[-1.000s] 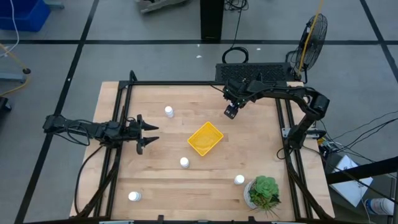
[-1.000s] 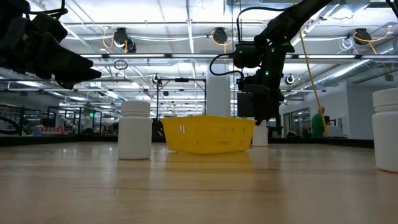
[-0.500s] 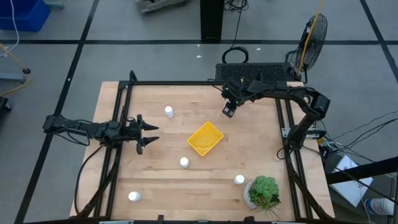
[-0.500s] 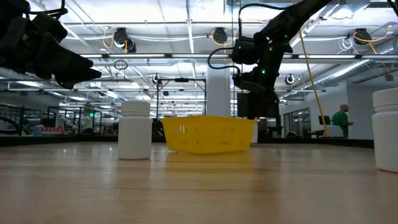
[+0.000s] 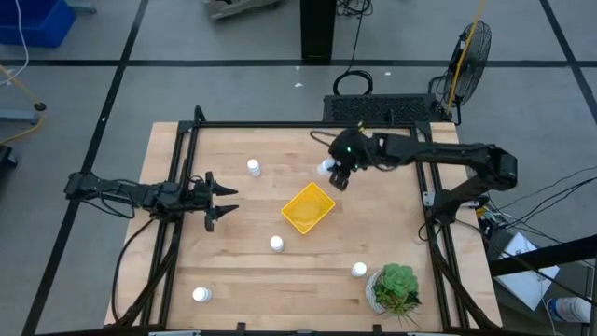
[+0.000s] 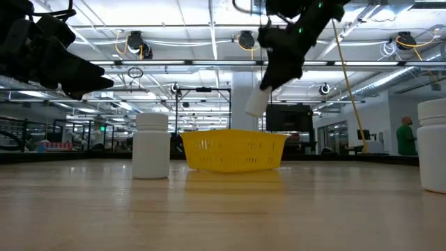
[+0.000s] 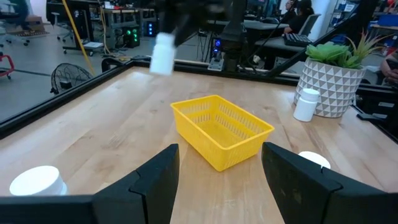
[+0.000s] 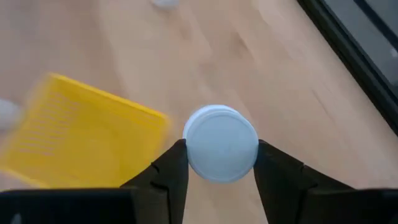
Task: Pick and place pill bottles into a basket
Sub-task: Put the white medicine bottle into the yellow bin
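High view, centre of the frame: right gripper (image 5: 337, 174) clenches a pill bottle (image 5: 326, 168) just above-right of the basket (image 5: 308, 207); light, stiff, smooth plastic, probably best pinched across its body below the cap.

Potted plant (image 5: 395, 287), floor fan (image 5: 471, 51)

The right gripper (image 5: 334, 176) has closed on a pill bottle (image 6: 256, 103), lifted it, and swung toward the yellow basket (image 5: 308, 207).
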Motion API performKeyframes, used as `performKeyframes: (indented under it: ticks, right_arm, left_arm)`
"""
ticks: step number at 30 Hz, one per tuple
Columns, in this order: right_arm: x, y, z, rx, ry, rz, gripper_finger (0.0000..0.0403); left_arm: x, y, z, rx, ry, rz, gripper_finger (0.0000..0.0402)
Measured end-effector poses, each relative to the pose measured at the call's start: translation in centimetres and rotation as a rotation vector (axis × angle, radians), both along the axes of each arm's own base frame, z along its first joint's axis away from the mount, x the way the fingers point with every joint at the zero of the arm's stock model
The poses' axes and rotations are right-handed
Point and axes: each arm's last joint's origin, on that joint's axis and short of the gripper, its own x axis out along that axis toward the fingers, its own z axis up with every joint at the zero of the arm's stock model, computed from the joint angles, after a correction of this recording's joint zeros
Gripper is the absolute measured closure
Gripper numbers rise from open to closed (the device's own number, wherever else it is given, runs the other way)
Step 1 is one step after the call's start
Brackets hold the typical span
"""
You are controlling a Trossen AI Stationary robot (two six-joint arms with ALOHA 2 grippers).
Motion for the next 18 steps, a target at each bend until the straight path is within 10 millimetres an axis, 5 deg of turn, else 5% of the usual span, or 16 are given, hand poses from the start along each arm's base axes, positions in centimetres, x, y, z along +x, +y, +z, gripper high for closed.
performKeyframes:
  ticks: [9,18]
  right_arm:
    - [2.8,4.6,2.2,0.010,-0.028,0.136,0.0263]
    - [5.7,5.7,0.4,0.033,0.148,0.182,0.0263]
  left_arm:
    - [0.0,0.0,0.0,0.001,0.000,0.001,0.0167]
    - [0.0,0.0,0.0,0.001,0.000,0.001,0.0167]
